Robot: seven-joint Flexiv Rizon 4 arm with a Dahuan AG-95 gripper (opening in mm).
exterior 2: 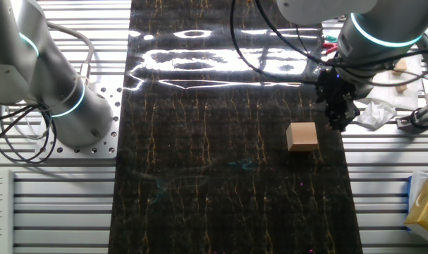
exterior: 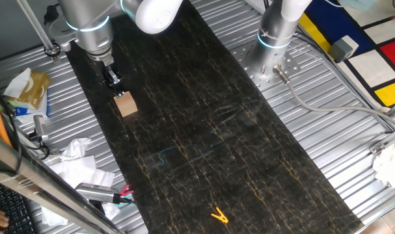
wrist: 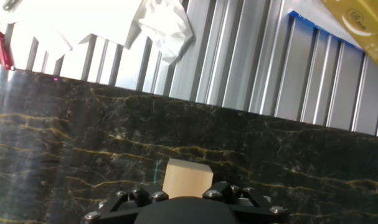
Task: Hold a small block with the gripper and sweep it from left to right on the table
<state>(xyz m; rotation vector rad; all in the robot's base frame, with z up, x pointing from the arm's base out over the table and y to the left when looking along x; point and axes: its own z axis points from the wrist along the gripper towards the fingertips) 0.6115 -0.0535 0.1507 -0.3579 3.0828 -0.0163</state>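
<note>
Near one long edge of the table (exterior: 204, 130), the small block (exterior: 126, 104) is seen resting flat on the black, gold-veined surface, a light tan wooden cube with plain faces. From the other fixed view the small block (exterior 2: 302, 136) is found close to the border where the marble pattern meets the ribbed metal (exterior 2: 390, 183). In the hand view the small block (wrist: 187, 178) is shown just beyond the black housing at the bottom of the picture, with the dark surface around it.

The gripper (exterior: 113, 80) is held just beside the block and well above it, on the side toward the arm, and no contact with the block can be made out. Seen from the other side, the gripper (exterior 2: 338, 113) appears next to the cube, apart from it by a narrow strip of table. Whether the fingers are spread or drawn together cannot be told from any of the three views; nothing is seen clamped between them.

Above the gripper, the thick silver arm (exterior: 93, 26) with its light-blue ring is seen. A second silver arm's base (exterior: 273, 36) is bolted to the ribbed metal on the far side of the table. A tiny yellow clip (exterior: 218, 215) lies on the table well apart from the block. Crumpled white paper (exterior: 77, 159) and a yellow packet (exterior: 29, 88) are scattered on the metal border beside the table.
</note>
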